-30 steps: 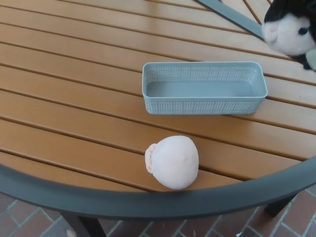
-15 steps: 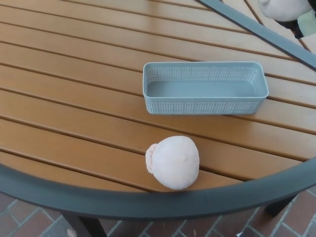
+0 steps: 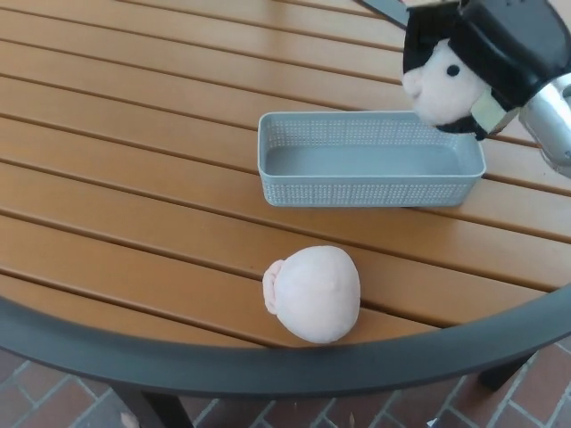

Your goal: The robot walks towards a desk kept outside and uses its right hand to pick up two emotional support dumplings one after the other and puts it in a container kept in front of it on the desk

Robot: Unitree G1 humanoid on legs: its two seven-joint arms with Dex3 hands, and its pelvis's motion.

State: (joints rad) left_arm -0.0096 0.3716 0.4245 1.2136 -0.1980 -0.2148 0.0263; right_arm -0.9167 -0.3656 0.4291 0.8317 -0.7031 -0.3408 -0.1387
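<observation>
While right hand [image 3: 500, 53] grips dumpling [image 3: 439, 85] above container [image 3: 370, 192], second dumpling [image 3: 314, 292] lies near.

Your surface: round slatted table [image 3: 134, 134], orange-brown boards, dark grey rim along the bottom of the frame. On it: one grey-blue mesh container [image 3: 370, 159], centre right; one pale pink dumpling [image 3: 312, 292], lower centre, near the rim.

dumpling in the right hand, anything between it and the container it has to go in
Nothing visible does. The right hand holds a dumpling over the far right end of the container, whose inside is bare and open on top. The second dumpling lies on the table on the near side of the container, out of the path.
</observation>
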